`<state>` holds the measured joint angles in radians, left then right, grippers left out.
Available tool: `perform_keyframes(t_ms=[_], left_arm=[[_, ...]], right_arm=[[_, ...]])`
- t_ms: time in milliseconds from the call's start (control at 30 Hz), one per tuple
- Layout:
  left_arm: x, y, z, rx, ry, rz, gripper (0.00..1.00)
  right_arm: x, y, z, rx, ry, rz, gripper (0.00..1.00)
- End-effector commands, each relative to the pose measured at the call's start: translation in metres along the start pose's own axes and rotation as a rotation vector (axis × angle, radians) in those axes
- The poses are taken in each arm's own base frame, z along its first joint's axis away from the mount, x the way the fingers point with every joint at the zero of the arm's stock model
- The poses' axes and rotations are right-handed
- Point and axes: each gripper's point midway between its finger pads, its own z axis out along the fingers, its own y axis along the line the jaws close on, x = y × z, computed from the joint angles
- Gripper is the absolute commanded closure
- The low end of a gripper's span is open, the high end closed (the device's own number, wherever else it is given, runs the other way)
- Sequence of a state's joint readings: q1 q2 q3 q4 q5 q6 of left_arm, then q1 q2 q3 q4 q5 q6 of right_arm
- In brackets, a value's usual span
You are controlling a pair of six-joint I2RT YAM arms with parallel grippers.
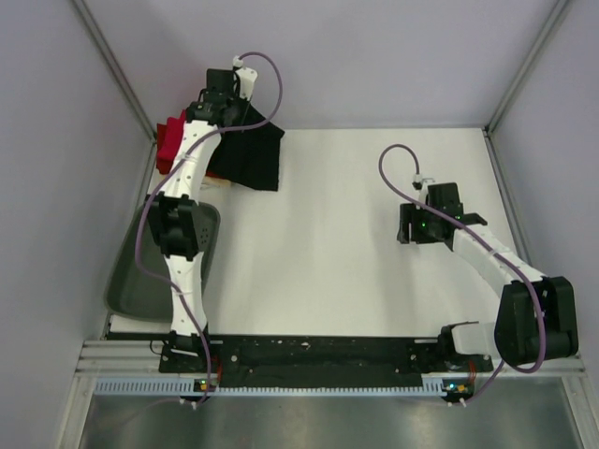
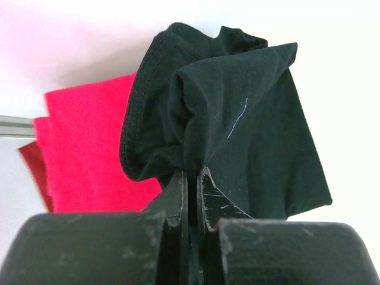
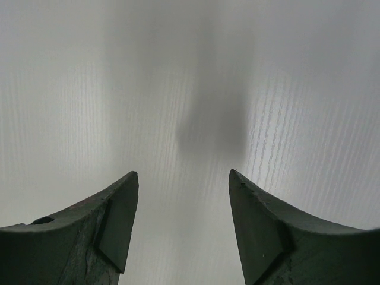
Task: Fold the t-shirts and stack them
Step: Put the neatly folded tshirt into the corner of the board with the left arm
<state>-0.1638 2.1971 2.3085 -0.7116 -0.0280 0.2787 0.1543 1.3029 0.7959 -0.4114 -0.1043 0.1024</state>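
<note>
Left gripper (image 2: 191, 178) clamped on the bunched black t-shirt (image 2: 237, 119), just right of the red t-shirts (image 2: 89, 142). Right gripper (image 3: 184, 231) open, empty, well right of them. Suggest centring black over the reds, lowering flat, then releasing without dragging them.

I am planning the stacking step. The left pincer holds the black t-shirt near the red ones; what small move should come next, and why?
Probably carry the black t-shirt sideways over the red t-shirts and lower it. The left pincer is shut on it, bunched, and it is beside the red pile, not over it.
</note>
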Motion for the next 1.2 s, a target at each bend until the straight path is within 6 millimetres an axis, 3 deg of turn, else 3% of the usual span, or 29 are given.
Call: perform_keyframes(t_ms=[0,267,500,767,933,1167], left_arm=[[-0.035,0.044,-0.013,-0.195,-0.083,0.117,1.0],[-0.08,0.071,-0.052,-0.322,-0.204,0.195,1.0],[-0.106,0.087,-0.082,-0.394,-0.277,0.24,1.0],[-0.126,0.097,-0.112,-0.441,-0.338,0.261,1.0],[-0.126,0.105,-0.115,-0.478,-0.328,0.283,1.0],[-0.132,0.105,-0.137,-0.463,-0.359,0.283,1.0]], right_arm=[[-0.006,-0.003,-0.001,0.018,-0.03,-0.019,0.38],[-0.003,-0.005,-0.001,0.027,-0.02,-0.021,0.38],[0.0,-0.007,0.0,0.037,-0.015,-0.027,0.38],[0.001,-0.009,0.001,0.047,-0.008,-0.031,0.38],[0.001,-0.01,0.001,0.052,-0.005,-0.035,0.38],[0.002,-0.012,0.003,0.06,0.002,-0.04,0.38]])
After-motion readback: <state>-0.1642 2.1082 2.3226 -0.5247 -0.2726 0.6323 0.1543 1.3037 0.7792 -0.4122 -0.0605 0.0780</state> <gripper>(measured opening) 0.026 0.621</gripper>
